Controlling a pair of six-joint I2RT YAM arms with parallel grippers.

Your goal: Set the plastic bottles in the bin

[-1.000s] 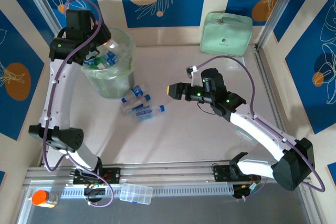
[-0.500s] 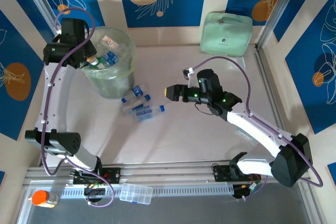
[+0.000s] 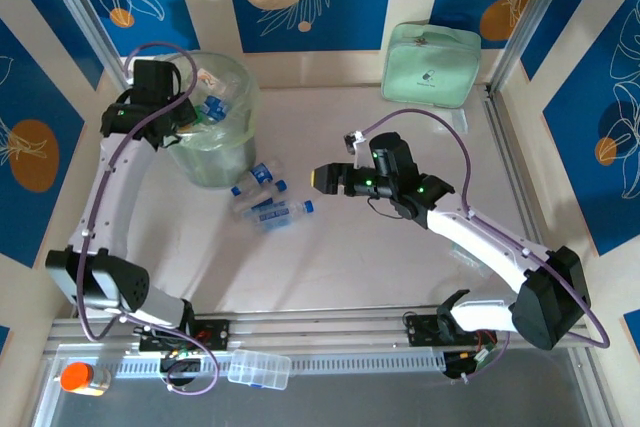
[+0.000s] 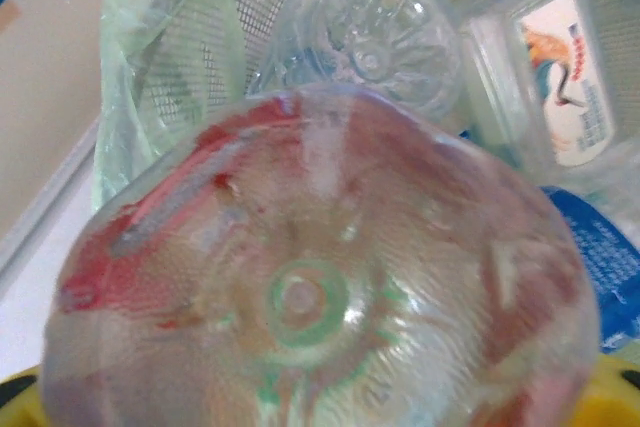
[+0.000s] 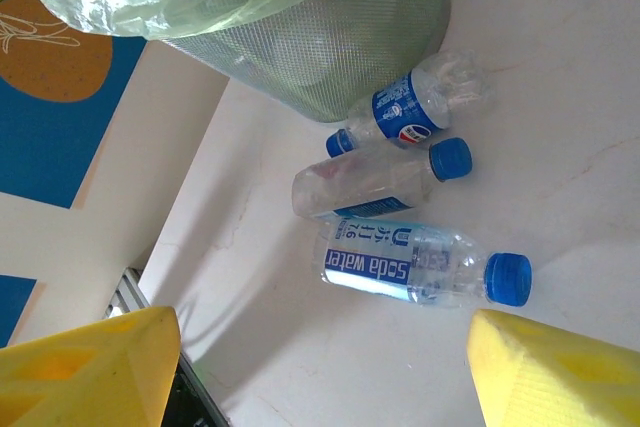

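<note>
Drop-off step, I'd say: left gripper (image 3: 188,112) hangs over the bin (image 3: 225,162) at the table's far left corner with a red-labelled bottle (image 4: 310,297) between its fingers, can't tell if it's gripping or letting go. Right gripper (image 3: 322,176) is wide open, empty. Three bottles (image 5: 370,182) lie just beside the bin; next move needs lining up on one.

Your top camera hangs above and behind the arm bases (image 3: 445,329), well back from the bin (image 3: 215,162), and looks down over the whole table (image 3: 350,277). Your left wrist camera sits right at the bin's mouth, facing into it, so near a bottle (image 4: 310,297) that its base looms large. Your right wrist camera looks across toward the bin from farther off, catching its wall and three bottles (image 5: 370,182) just beside it; the top view shares both.
</note>
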